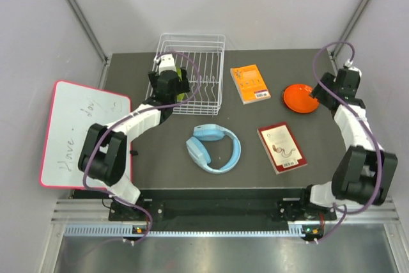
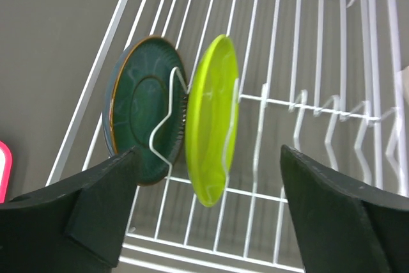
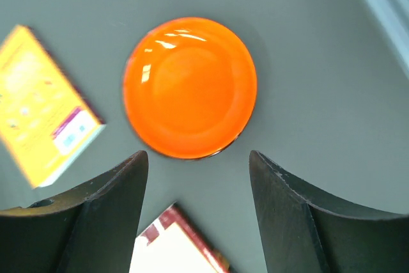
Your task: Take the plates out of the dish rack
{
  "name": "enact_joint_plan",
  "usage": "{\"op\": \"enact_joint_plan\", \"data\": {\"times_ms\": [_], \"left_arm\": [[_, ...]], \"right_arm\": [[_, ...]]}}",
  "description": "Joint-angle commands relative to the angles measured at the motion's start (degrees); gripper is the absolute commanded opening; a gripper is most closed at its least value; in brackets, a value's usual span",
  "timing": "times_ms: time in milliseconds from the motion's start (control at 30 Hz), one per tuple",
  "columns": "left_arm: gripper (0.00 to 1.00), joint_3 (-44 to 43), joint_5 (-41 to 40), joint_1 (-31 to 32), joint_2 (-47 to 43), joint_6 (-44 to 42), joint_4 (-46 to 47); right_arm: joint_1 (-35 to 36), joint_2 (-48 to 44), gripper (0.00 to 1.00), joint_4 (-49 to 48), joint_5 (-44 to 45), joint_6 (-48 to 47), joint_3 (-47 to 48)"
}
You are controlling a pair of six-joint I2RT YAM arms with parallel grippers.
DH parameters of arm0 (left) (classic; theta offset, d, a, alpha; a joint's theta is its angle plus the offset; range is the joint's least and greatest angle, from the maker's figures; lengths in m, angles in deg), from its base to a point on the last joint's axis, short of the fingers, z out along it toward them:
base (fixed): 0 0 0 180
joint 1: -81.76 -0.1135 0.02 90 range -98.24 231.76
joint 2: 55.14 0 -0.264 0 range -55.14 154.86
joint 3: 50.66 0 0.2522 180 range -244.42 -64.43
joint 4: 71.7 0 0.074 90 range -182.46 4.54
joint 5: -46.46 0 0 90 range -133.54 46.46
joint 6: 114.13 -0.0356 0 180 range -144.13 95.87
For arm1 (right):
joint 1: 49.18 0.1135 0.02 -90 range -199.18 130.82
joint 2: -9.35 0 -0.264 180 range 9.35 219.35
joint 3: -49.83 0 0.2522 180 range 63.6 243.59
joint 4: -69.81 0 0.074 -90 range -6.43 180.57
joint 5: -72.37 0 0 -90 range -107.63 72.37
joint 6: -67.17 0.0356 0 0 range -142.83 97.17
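1. I see the dish rack (image 1: pixel 206 62) at the far side of the counter (image 1: pixel 255 126); everything below is placed from it.
2. The left gripper (image 2: pixel 208 158) hangs over the rack's near-left part; its fingers (image 2: pixel 96 215) are spread wide and hold nothing.
3. Inside the rack (image 2: pixel 319 110), at that same left end, the dark teal plate (image 2: pixel 137 119) and the lime green plate (image 2: pixel 211 119) stand on edge side by side between the wire prongs, teal outermost; in the left wrist view both sit between the open fingers; I cannot tell whether the finger in front of the teal rim touches it.
4. The orange plate (image 1: pixel 300 98) lies flat on the counter well to the right of the rack, outside it.
5. The right gripper (image 3: pixel 198 158) hovers over the orange plate (image 3: pixel 190 87), its fingers (image 3: pixel 102 215) parted and empty.
6. An orange book (image 1: pixel 250 83) lies between rack and orange plate; a red book (image 1: pixel 282 148) and blue headphones (image 1: pixel 214 147) lie nearer me than the rack; a whiteboard (image 1: pixel 80 132) sits off to the rack's left.
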Motion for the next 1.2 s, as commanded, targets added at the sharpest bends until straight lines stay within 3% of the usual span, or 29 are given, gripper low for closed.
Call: {"op": "enact_joint_plan", "data": {"times_ms": [0, 133, 200, 233, 267, 400, 500, 667, 1067, 1167], "left_arm": [[0.88, -2.8, -0.5, -1.7, 3.7, -0.3, 3.5], [0.79, -2.5, -0.2, -2.1, 6.0, -0.7, 7.7], [0.69, -3.2, -0.4, -2.1, 6.9, -0.9, 7.6], [0.62, -3.4, -0.3, -2.0, 7.1, -0.8, 7.6], [0.48, -3.5, -0.2, -2.0, 7.2, -0.9, 7.6], [0.16, -3.5, -0.1, -2.0, 6.9, -0.6, 7.8], [0.0, -3.0, -0.3, -2.1, 6.0, -0.3, 8.0], [0.0, 0.4, -0.8, -1.1, 2.5, -4.1, 14.1], [0.0, 0.0, -23.5, 7.4, 2.1, -24.4, 27.4], [0.0, -1.1, -26.0, 8.5, 0.0, -23.1, 23.2]], "right_arm": [[4.1, -10.0, 0.65, 0.8, 2.3, 0.5, -4.4], [8.1, -16.0, 0.65, 0.8, 3.0, 1.8, -8.0], [9.9, -18.6, 0.65, 0.5, 4.0, 2.6, -9.9], [10.3, -19.1, 0.65, 0.4, 4.4, 2.8, -10.4], [10.7, -20.0, 0.65, 0.4, 5.1, 3.0, -10.9], [11.6, -20.7, 0.65, 0.5, 5.7, 3.4, -12.4], [12.2, -20.7, 0.65, 0.7, 6.2, 3.4, -13.2], [12.7, -21.1, 0.65, 0.6, 6.9, 3.6, -14.0], [16.2, -23.6, 0.65, 2.3, 8.9, 4.3, -14.7], [16.6, -24.5, 0.66, 2.3, 7.7, 4.3, -15.2]]}}
